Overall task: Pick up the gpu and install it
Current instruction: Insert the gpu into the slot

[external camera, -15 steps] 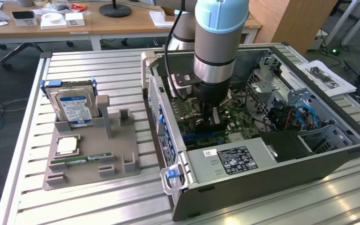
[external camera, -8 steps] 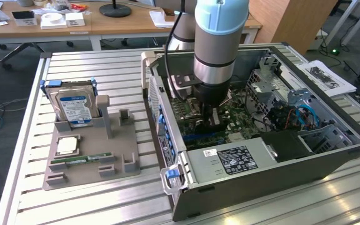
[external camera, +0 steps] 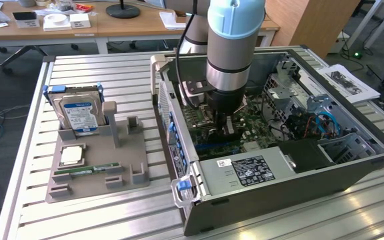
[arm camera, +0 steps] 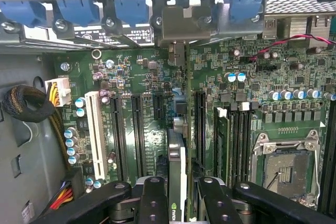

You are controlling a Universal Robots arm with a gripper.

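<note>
Case: open black-and-grey metal computer tower (external camera: 299, 170) lies side-up by the slatted metal bench's (external camera: 98, 75) edge at the exterior view's right, so the arm can reach in.
Gripper: black two-finger gripper (arm camera: 181, 195), jaws clamped on the card.
GPU: thin dark gpu (arm camera: 177, 156) held edge-on above the green motherboard's (arm camera: 142, 72) slots, apparently for seating.

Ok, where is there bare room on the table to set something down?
In the exterior view, bare table slats lie beyond the grey parts holder and on its near side. The strip between holder and computer case is narrow. Inside the case is crowded: the gripper holds the gpu over the motherboard.
</note>
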